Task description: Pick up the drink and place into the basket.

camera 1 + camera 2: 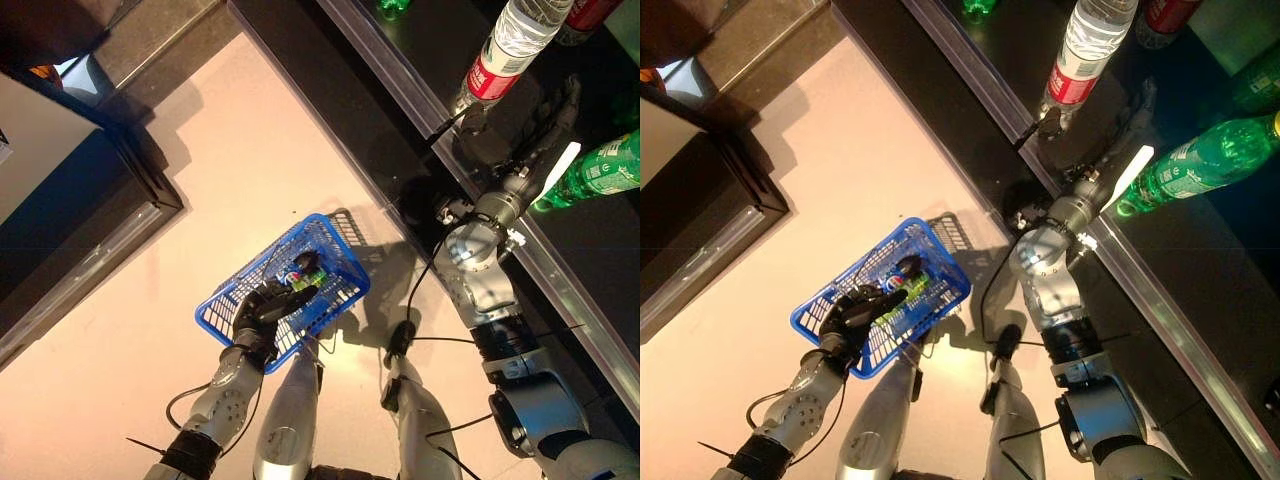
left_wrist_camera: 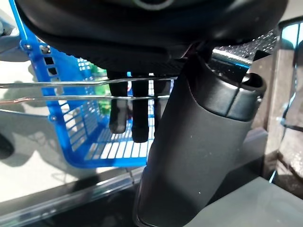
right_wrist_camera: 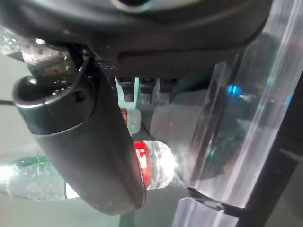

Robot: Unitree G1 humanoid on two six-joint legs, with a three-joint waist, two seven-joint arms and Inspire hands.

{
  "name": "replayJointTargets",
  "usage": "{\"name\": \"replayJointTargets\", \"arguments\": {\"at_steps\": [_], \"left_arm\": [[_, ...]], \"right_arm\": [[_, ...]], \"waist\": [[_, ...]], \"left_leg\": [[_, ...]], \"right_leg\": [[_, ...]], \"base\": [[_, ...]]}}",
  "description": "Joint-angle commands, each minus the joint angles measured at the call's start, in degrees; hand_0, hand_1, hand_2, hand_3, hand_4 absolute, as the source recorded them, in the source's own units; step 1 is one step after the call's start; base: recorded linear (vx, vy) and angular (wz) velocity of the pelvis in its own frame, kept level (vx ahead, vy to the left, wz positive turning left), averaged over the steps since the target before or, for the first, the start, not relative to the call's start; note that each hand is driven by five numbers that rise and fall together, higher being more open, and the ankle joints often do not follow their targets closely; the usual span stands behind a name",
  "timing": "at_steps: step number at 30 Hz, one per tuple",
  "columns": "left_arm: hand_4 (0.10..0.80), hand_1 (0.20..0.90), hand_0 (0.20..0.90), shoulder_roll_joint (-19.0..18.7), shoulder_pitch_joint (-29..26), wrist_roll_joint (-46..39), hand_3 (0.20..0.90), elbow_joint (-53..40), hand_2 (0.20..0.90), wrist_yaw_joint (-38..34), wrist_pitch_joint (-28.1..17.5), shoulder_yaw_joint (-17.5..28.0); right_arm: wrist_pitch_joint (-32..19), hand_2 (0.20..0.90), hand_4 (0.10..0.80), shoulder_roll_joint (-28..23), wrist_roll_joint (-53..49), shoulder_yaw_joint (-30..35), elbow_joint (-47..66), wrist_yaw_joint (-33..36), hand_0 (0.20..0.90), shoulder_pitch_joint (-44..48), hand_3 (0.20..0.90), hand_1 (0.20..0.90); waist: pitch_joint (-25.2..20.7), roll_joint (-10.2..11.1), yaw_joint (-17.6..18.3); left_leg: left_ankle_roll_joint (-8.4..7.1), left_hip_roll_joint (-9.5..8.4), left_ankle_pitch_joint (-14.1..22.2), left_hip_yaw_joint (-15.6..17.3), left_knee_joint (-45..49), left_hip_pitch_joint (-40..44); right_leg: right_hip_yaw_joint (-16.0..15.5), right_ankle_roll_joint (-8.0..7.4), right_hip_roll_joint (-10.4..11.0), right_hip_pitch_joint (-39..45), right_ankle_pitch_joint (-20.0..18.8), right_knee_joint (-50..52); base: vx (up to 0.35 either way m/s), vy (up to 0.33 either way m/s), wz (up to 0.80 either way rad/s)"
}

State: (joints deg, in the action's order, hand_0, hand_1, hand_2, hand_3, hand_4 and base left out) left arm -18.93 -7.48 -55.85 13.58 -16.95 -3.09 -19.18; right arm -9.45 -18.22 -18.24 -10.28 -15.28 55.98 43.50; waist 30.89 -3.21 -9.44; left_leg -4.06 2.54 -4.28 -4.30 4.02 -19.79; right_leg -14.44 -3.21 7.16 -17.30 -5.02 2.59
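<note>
My right hand (image 1: 535, 135) reaches onto a dark shelf, fingers straight and open, holding nothing. It lies between a clear bottle with a red label (image 1: 505, 50) and a green bottle (image 1: 600, 170), whose base stands close by the white strip on the back of the hand. In the right wrist view both show past the thumb: the clear bottle (image 3: 154, 165) and another red-labelled one (image 3: 28, 182). My left hand (image 1: 265, 310) hangs the blue basket (image 1: 350, 275) over the floor, fingers curled round its wire handle (image 2: 71, 85). A can (image 1: 297, 272) and a green item lie in the basket.
A clear plastic lip (image 1: 400, 90) runs along the shelf's front edge. Another red-labelled bottle (image 1: 590, 12) and a green thing (image 1: 392, 5) stand further along the shelf. A dark cabinet (image 1: 60, 190) stands at the left over the pale floor.
</note>
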Motion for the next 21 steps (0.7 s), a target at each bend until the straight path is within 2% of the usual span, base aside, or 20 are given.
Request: {"name": "replayJointTargets", "arguments": {"at_steps": [1, 9, 21], "left_arm": [[0.100, 0.300, 0.300, -3.84, -1.89, 1.64, 0.200, -14.28, 0.300, 2.59, -10.70, 1.70], [0.100, 0.300, 0.300, -5.02, -1.99, 1.06, 0.200, -14.68, 0.300, 2.79, -10.29, 1.90], [0.100, 0.300, 0.300, -7.44, -1.87, -0.17, 0.200, -14.57, 0.300, 4.47, -9.66, 2.04]], "right_arm": [[-4.24, 0.900, 0.800, -4.89, 1.44, -0.22, 1.71, -0.92, 0.900, 10.66, 0.900, 0.900], [-3.79, 0.900, 0.800, -7.24, 0.57, -2.81, -2.57, -4.20, 0.900, 15.65, 0.900, 0.900], [-5.58, 0.900, 0.800, -10.69, -7.81, -4.06, -10.57, -9.63, 0.900, 22.52, 0.900, 0.900]], "waist": [[-1.09, 0.37, -1.36], [-1.09, 0.64, -2.37], [-1.09, 0.97, -3.77]], "left_leg": [[3.72, -2.84, -0.44, 0.85, 1.30, -2.37], [3.80, -3.03, -0.20, 0.31, 1.69, -3.20], [3.69, -3.17, 0.16, -0.36, 2.42, -3.69]], "right_leg": [[3.21, -1.45, 3.25, 1.18, -0.53, 1.82], [2.44, -1.56, 3.26, 0.62, -0.39, 2.04], [1.17, -1.87, 3.48, 0.77, -0.31, 2.18]], "base": [[0.000, 0.000, 0.00], [0.018, -0.014, 0.04], [0.001, -0.002, 0.00]]}}
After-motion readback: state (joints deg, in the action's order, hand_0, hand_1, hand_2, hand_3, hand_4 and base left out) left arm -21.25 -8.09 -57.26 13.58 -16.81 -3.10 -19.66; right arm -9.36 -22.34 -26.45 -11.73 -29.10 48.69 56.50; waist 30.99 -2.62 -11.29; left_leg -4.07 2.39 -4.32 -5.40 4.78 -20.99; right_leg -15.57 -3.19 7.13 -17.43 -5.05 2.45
